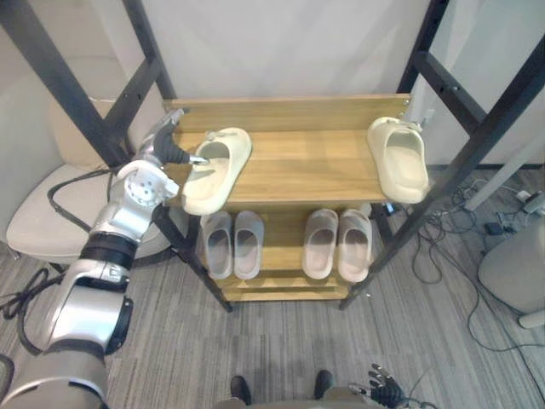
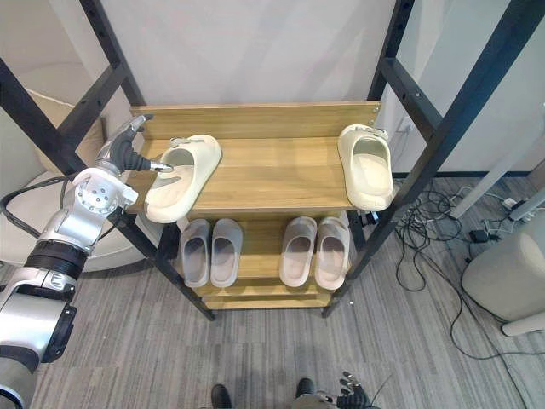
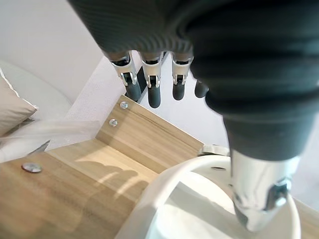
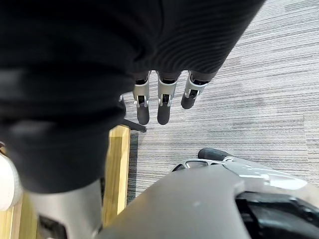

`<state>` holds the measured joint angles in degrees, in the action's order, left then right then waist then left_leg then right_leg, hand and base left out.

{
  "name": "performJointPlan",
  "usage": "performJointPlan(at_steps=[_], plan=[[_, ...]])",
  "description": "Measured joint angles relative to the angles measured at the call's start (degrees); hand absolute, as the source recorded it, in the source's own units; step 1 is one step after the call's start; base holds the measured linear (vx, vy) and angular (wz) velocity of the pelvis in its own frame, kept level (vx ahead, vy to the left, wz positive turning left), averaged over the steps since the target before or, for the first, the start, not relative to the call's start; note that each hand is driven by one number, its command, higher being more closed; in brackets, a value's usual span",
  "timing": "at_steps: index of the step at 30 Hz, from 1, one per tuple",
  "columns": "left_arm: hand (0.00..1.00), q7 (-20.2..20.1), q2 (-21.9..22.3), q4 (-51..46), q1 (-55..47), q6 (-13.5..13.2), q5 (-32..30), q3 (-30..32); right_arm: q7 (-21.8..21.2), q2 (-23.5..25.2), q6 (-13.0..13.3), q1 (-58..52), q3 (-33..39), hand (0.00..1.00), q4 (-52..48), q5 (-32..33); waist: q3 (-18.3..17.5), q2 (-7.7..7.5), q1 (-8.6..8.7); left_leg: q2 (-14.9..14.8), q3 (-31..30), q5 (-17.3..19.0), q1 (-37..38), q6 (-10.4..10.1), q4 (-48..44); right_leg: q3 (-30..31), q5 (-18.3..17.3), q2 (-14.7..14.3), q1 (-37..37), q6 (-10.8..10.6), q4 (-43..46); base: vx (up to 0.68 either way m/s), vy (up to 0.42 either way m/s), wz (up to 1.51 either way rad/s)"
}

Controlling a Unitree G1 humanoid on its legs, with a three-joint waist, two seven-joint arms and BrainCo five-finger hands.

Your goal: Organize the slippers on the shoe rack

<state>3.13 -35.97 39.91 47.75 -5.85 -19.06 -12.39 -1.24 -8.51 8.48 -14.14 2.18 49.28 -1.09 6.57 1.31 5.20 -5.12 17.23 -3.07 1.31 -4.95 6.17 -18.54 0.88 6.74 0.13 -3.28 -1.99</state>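
I see my left hand (image 1: 170, 146) with fingers (image 3: 154, 92) released, straight; its thumb rests on the cream slipper (image 1: 213, 183) just below them on the shoe rack (image 1: 306, 166); right hand (image 1: 385, 394) hangs relaxed.

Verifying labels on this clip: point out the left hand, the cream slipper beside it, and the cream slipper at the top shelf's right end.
left hand (image 1: 170, 146), left eye view, dark back of the hand.
left cream slipper (image 1: 207, 186), left eye view, footbed.
right cream slipper (image 1: 407, 177), left eye view, footbed.
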Motion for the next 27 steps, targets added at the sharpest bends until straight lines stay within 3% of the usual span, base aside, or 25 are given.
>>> performJointPlan(at_steps=[9,10,17,27], plan=[[0.0,0.01,0.79,1.3,1.02,1.6,-2.12,-0.97,-0.09,0.8,-0.04,-0.12,1.71,0.0,-0.29,1.25,0.18,0.1,0.19,0.05,0.0,-0.38,-0.32,0.04,-0.23,0.17,0.13,0.06,-0.59,0.1,0.52,0.0,0.0,0.0],[1.0,0.1,0.95,1.92,1.36,1.93,-2.34,-0.97,-0.15,0.96,-0.04,-0.12,2.09,0.0,-0.44,1.29,0.38,0.15,0.33,0.1,0.01,-0.4,-0.32,0.06,-0.23,0.18,0.18,0.06,-0.62,0.09,0.57,0.0,0.0,0.0],[1.0,0.94,1.71,5.3,3.26,3.52,-3.42,-0.75,-0.15,1.0,-0.03,-0.24,2.16,0.0,-0.96,3.3,1.01,0.34,0.8,0.22,0.26,-0.6,-0.49,0.22,0.05,0.43,0.47,0.21,-0.91,0.11,0.62,-0.04,0.004,-0.01],[1.0,3.65,6.08,6.48,3.27,5.15,-3.18,2.36,0.06,2.08,-0.05,-0.71,4.38,0.0,-0.91,6.18,1.06,0.3,0.82,0.5,-0.18,-0.91,-1.21,0.55,-0.23,0.09,1.07,0.42,-1.18,0.47,0.69,0.0,0.001,0.03]])
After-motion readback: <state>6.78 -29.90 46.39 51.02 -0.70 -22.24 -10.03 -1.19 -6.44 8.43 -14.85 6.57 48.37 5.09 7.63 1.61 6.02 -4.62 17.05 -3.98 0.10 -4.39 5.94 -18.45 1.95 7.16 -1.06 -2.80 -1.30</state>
